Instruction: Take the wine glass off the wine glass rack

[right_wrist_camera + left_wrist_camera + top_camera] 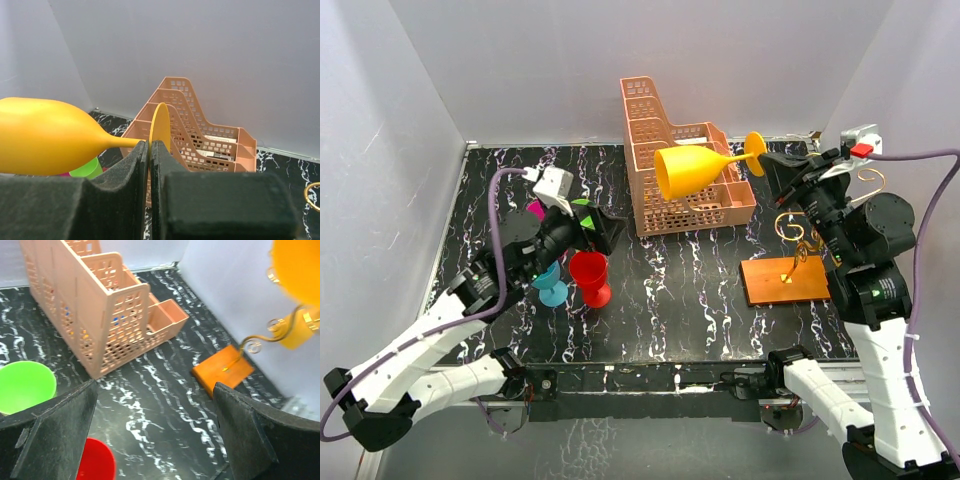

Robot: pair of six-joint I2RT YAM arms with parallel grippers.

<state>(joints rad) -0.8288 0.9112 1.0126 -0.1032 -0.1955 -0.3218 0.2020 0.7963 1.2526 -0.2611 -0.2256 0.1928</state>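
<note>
The right fingers [134, 167] are pressed shut on the flat foot of the yellow wine glass [692, 170], pinching the disc edge-on between them. The glass hangs in the air on its side, stem level, with its bowl pointing toward the left arm. It is clear of the rack [785, 281], whose orange-brown base lies on the black marbled tabletop [690, 300] near the right arm, with its gold wire hooks curling up beside that arm.

From above, the glass's bowl crosses in front of the peach lattice basket [665, 140], which stands at the back of the tabletop and is the nearest large thing to the glass. Whether the bowl hangs over the basket or just in front of it cannot be told.

The left fingers [60, 425] are spread wide and grip nothing. They hang over the left part of the tabletop. Below and around them stand a red cup [590, 276], a blue cup [550, 284] just beside it, and a green cup [22, 385]. These cups are well apart from the rack, with open tabletop between.
</note>
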